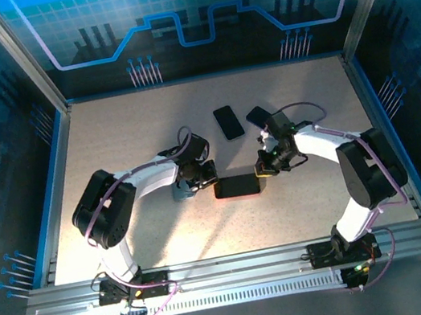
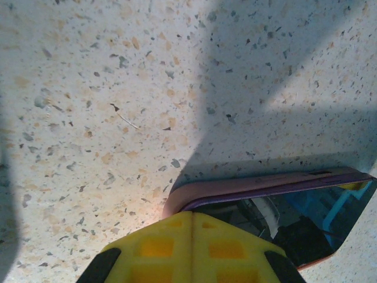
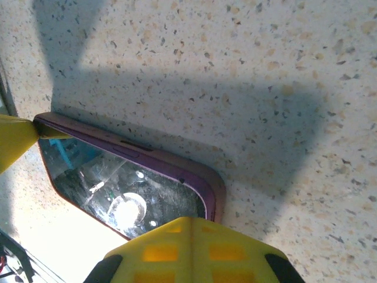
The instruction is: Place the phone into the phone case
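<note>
Speckled beige tabletop (image 1: pixel 109 135), crossed by shadow bands in wrist views. Black flat slab (image 1: pixel 229 121) lying tilted, far of centre. Second dark slab (image 1: pixel 255 114) near it on right, partly hidden. Blue circuit-pattern backdrop (image 1: pixel 184 7) behind. Aluminium rail (image 1: pixel 229 264) along near edge.

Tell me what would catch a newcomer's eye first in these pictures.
Both arms fold inward onto one phone framed by a pink case at the middle of the table, the left gripper at its left end and the right gripper at its right. Up close, each gripper's yellow fingertips are shut together at the glossy screen's edge. Farther back lie a dark phone and a dark slab.
</note>
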